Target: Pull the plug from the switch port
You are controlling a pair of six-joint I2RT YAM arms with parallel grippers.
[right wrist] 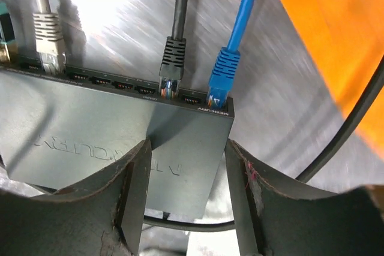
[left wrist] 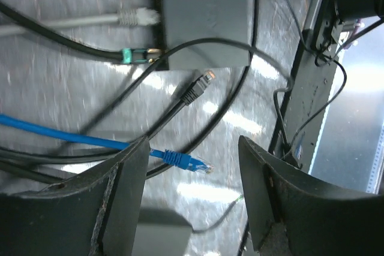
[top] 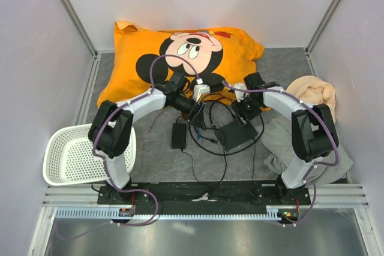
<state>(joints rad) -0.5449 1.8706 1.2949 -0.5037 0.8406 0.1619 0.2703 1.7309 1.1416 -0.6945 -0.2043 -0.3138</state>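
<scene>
Both gape empty: left tool [left wrist: 192, 149] above blue plug [left wrist: 181, 160], right tool [right wrist: 188, 148] above switch [right wrist: 78, 133].

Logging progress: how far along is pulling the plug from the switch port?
Done: nothing clearly. A grey plug, black plug and blue plug sit at ports of the flat matte-black switch box; a loose black plug and loose blue plug lie apart from it, origin unknown. In hand: nothing; left fingers and right fingers are open, the right over the box's end by the black and blue plugs. Remaining: grip and pull.
</scene>
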